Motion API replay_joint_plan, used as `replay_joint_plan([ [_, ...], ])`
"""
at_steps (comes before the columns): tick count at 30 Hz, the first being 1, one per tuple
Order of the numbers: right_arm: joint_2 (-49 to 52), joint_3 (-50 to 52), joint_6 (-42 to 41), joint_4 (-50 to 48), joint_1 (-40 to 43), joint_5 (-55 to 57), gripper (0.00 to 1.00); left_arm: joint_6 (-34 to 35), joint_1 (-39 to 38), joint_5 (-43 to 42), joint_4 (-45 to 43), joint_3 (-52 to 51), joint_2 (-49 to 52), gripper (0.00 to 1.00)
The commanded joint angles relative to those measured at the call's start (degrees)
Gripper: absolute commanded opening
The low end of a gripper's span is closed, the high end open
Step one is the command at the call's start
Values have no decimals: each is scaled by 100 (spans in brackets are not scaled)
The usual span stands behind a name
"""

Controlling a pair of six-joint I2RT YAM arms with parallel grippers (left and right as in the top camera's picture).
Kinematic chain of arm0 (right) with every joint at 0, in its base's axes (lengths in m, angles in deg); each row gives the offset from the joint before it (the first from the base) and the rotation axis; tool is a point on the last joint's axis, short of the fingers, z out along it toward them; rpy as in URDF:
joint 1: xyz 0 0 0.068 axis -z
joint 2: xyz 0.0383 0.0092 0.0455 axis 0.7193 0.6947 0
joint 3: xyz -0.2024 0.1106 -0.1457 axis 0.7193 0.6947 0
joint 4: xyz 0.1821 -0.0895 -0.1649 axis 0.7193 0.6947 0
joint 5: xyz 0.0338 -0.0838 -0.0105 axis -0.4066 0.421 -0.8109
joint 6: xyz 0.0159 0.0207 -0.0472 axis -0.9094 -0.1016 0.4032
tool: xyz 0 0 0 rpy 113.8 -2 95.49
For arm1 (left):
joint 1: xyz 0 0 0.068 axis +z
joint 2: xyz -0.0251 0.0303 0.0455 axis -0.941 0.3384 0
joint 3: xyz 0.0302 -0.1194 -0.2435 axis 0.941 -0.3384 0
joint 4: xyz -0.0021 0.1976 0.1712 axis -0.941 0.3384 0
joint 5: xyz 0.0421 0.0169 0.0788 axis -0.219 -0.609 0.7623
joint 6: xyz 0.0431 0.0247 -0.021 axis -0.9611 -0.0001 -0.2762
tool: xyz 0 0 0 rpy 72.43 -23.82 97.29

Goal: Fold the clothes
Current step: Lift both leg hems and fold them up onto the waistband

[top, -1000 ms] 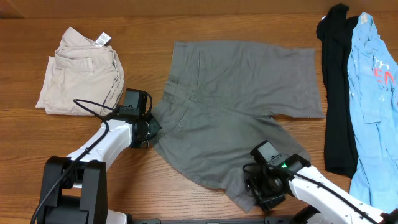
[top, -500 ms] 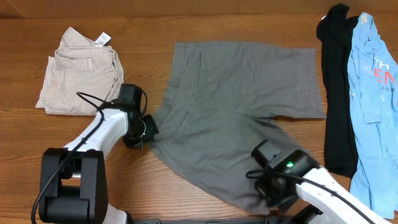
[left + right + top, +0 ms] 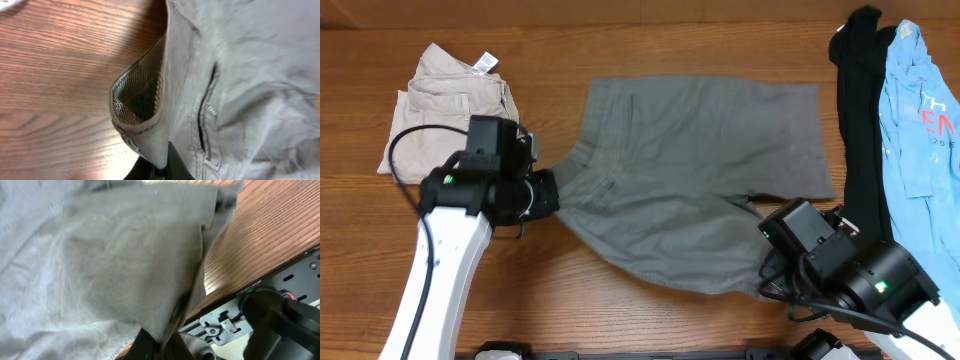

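Mid-worktop (image 3: 620, 320): shorts (image 3: 700, 150), near side lifted well off the table. Waistband corner pinched shut in left claw (image 3: 545, 195), leg hem clamped in right claw (image 3: 772, 285). Only thin edges held, tbh, so cloth could be slipped out or fold skewed if pulled unevenly.

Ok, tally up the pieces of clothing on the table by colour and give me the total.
Grey: 1, the grey shorts
Beige: 1, the beige trousers
Black: 1, the black garment
Light blue: 1, the light-blue shirt
Total: 4
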Motion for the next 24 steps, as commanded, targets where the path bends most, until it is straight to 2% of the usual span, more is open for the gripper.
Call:
replay_joint_plan([
  [1, -210, -483, 109, 192, -37, 140, 4, -175, 31, 175, 317, 245, -866, 4],
  [4, -352, -584, 251, 234, -37, -129, 4, -153, 31, 448, 748, 411, -1445, 4],
  [8, -354, -584, 420, 234, -37, -201, 4, -149, 31, 479, 1010, 413, -1705, 4],
  [12, -330, -581, 422, 221, -35, 363, 4, 28, 31, 914, 1128, 413, -1683, 4],
  [18, 22, -577, 286, -59, 188, 1711, 4, 221, 31, 1384, 57, 411, -1235, 4],
  [24, 809, -577, 1333, -1346, 1213, 1764, 4, 240, 31, 1392, -881, 411, -404, 4],
])
